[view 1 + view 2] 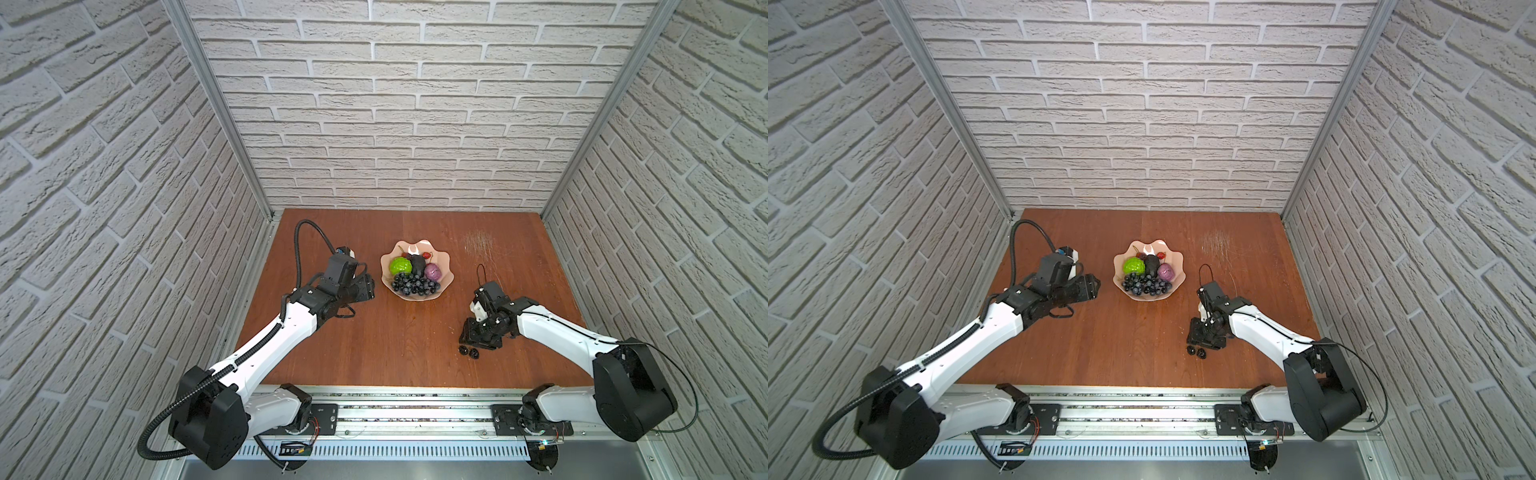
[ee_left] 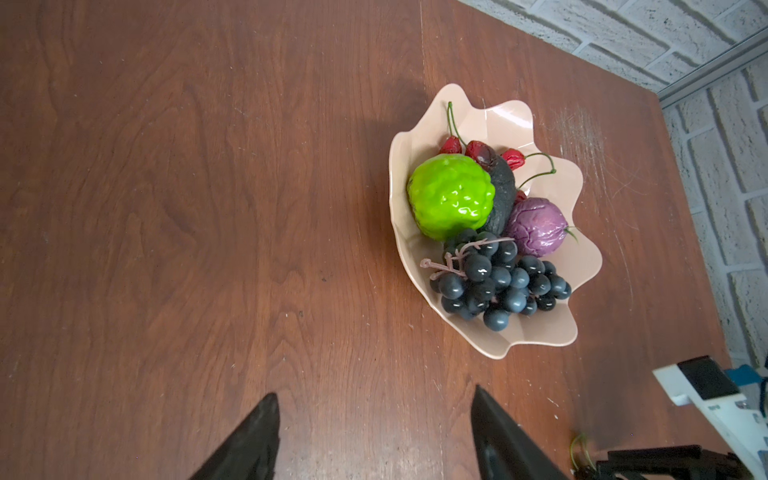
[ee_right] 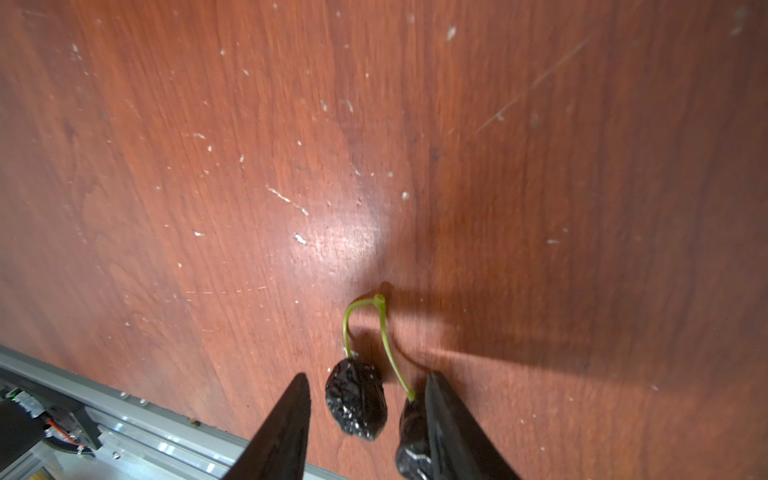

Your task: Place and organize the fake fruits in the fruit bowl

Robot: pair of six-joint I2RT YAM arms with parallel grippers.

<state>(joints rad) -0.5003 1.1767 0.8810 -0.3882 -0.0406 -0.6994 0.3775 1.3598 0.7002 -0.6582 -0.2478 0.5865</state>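
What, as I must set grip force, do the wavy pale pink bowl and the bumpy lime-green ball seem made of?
Wavy pale pink bowl: probably thin moulded plastic, glossy; glare streaks on its smooth scalloped wall. Bumpy lime-green ball: likely plastic or coated foam, wet-looking gloss; sharp white highlights on its bumps.

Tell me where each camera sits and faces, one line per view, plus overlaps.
Both top views: high in front, looking down at the brown wooden table; left arm, right arm show.
Left wrist: facing the pale pink scalloped bowl past the open left gripper.
Right wrist: low over the table; closing right gripper at dark stemmed cherries.
Shared: top views also show bowl, cherries.
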